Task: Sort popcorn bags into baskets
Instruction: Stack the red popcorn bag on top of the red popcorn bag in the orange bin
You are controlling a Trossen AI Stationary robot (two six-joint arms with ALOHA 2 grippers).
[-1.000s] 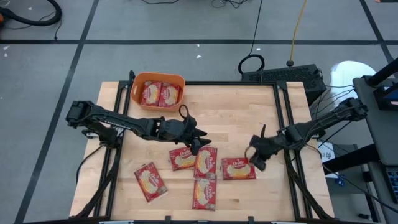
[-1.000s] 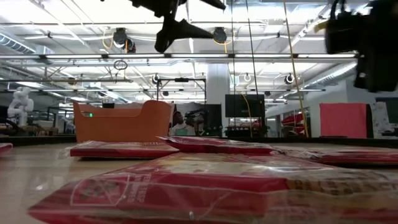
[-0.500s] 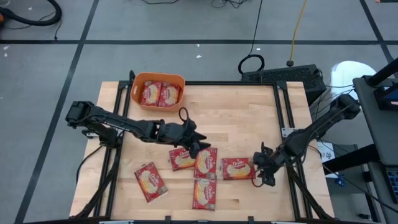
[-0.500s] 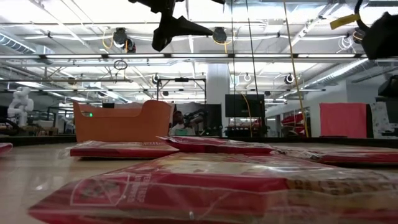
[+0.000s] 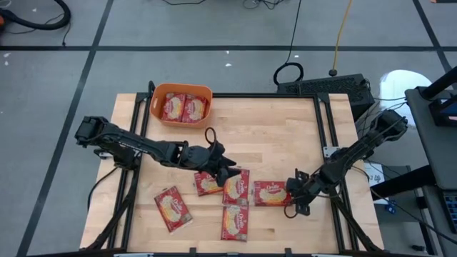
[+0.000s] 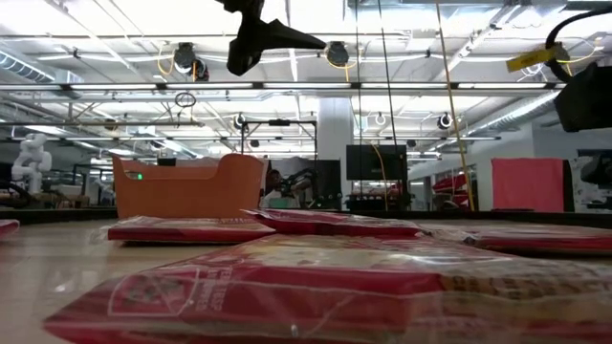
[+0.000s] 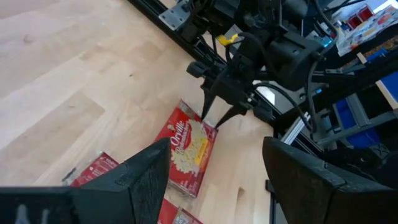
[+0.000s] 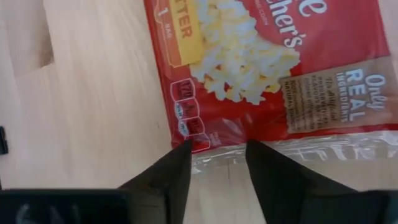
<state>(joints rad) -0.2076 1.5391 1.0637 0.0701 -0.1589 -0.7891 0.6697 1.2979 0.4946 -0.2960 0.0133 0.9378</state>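
Note:
Several red popcorn bags lie flat on the wooden table, clustered near the middle point(image 5: 236, 187). Two more lie inside the orange basket point(image 5: 155, 107) at the far left. My right gripper point(image 5: 295, 202) is open and points steeply down at the right end of the rightmost bag point(image 5: 273, 193). In the right wrist view its fingers straddle that bag's clear sealed edge point(image 8: 217, 152). My left gripper point(image 5: 230, 169) hangs open in the air over the cluster, holding nothing; it shows high up in the low view point(image 6: 277, 33). My right gripper comes from above, slanting, with one fingertip point(image 8: 177, 165) at the bag's corner and the other point(image 8: 264, 165) farther along the clear end seam. The bag lies flat on the table. I cannot tell whether the tips touch it.
Black frame rails run along the table's left and right edges point(image 5: 335, 207), close behind my right gripper. One bag point(image 5: 173, 208) lies apart at the near left and another point(image 5: 235, 221) near the front edge. Bare wood spreads across the far right half.
My right gripper has sunk toward the table and gone toward the near edge, from beside the rightmost bag's far right corner to its right end, tipping more steeply down. My left gripper has drifted slightly toward the near edge. The bags have stayed put.

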